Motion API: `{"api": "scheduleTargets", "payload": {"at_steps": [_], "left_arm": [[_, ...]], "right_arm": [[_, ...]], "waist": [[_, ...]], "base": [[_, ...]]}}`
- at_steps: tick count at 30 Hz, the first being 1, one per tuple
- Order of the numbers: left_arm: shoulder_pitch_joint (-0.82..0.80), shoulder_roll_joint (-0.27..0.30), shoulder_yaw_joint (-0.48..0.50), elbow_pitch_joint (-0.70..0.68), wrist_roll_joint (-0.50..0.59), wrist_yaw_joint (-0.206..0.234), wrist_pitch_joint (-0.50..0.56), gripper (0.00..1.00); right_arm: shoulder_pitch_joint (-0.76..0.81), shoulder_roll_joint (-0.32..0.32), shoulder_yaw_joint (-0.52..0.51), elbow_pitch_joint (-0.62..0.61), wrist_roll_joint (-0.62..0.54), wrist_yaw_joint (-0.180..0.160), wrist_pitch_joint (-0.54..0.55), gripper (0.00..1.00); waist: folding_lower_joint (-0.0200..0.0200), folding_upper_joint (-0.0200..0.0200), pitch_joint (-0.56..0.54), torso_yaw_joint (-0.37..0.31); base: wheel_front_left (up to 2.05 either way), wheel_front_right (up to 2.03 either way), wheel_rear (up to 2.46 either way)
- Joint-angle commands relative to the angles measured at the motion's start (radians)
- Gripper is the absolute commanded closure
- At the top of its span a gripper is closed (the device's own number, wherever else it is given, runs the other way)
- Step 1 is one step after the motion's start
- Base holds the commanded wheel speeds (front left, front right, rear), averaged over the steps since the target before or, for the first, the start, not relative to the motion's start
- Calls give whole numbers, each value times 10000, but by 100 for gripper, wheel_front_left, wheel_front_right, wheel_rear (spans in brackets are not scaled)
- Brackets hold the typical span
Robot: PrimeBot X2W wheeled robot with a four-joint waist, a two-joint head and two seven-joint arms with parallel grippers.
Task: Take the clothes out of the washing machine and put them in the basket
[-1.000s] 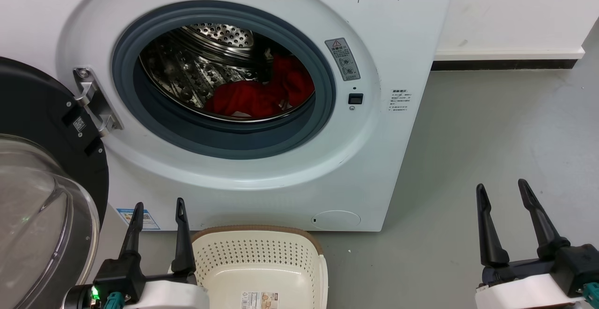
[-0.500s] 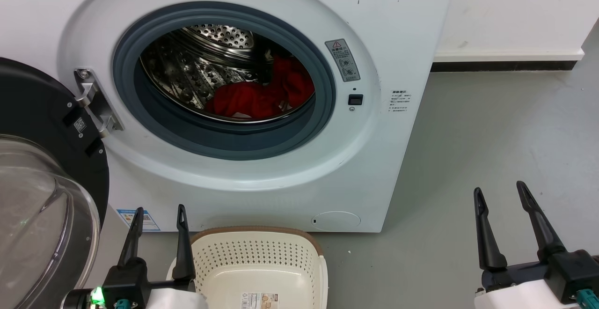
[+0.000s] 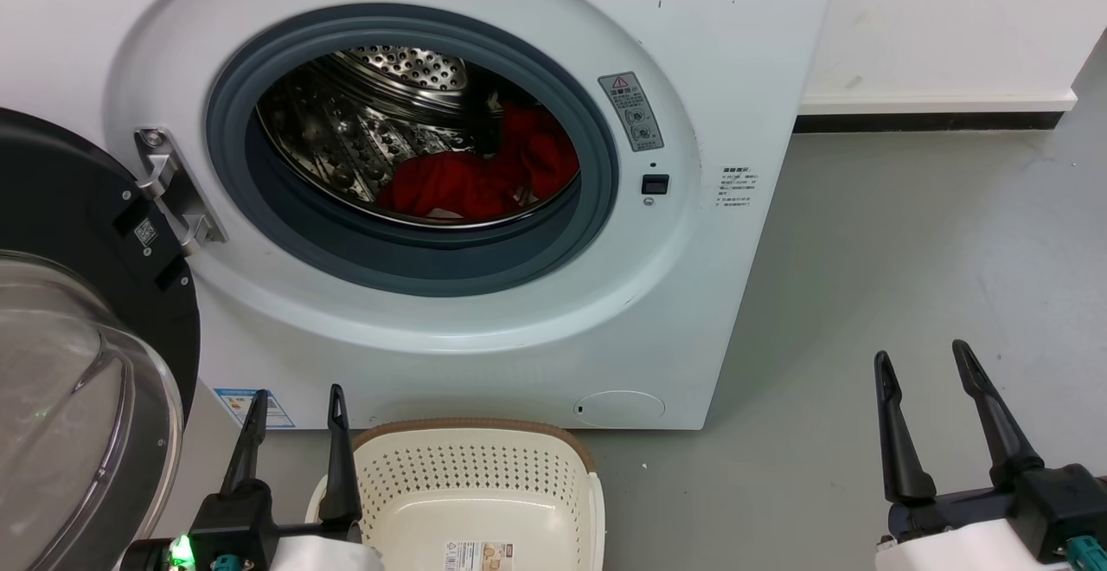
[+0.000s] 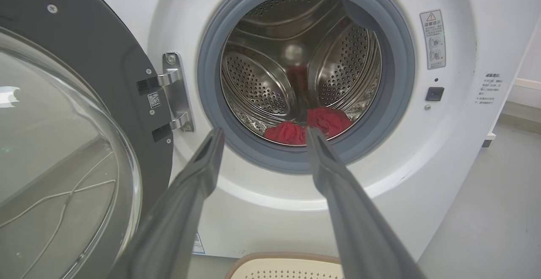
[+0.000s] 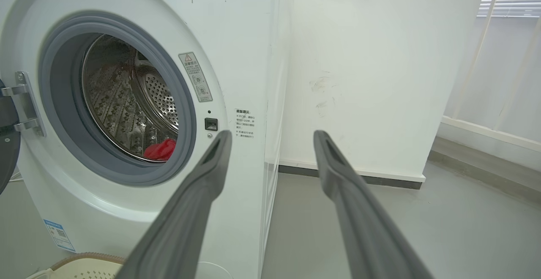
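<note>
Head view: washer [image 3: 735, 78] dead ahead, its door [image 3: 60, 199] swung wide open on the left.
Clothes [image 3: 467, 186]: a red heap low in the steel drum [image 3: 346, 138], piled toward its right side, with a bit of white showing at the bottom edge.
Basket [image 3: 471, 424]: sitting on the floor [image 3: 908, 251] right in front of the washer, just below the porthole.
Left tool [image 3: 297, 394]: low on the left between door and basket, fingers spread and pointing up, gripping nothing. Its inner finger crosses the basket's left rim, and I cannot tell whether they touch.
Right tool [image 3: 921, 350]: low on the right over bare floor, well apart from washer and basket, fingers spread and empty.
Left wrist view: left tool [image 4: 265, 130] aimed straight at the porthole with both fingers splayed. The clothes [image 4: 327, 120] lie beyond the tips, deep in the drum and untouched, and the basket rim peeks in at the bottom.
Right wrist view: right tool [image 5: 272, 133] gaping wide, pointed at the washer's right front corner. A sliver of red clothes [image 5: 160, 149] shows in the drum off to the left.
</note>
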Motion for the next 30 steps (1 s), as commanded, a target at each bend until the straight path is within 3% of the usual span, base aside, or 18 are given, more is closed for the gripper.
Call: {"api": "scheduleTargets", "payload": {"at_steps": [1, 9, 18, 30], "left_arm": [[70, -11, 7, 37, -60, -8, -28, 0], [-153, -11, 88, 194, -249, -113, -28, 0], [-1030, -6, 624, 912, -164, -596, -27, 0], [-5077, 1076, 1372, 2980, 93, -1206, -27, 0]], "right_arm": [[67, -12, 8, -12, 32, -7, -21, 0], [-5, -11, 56, -47, 21, -7, -21, 0], [-311, -11, 283, -139, 7, -7, -21, 0], [-1600, -6, 553, -783, 322, -7, -20, 0]], "waist": [[0, 0, 2, -13], [0, 0, 72, -99], [0, 0, 373, -509], [0, 0, 2749, -1521]], "base": [[0, 0, 0], [0, 0, 0], [0, 0, 0], [0, 0, 0]]}}
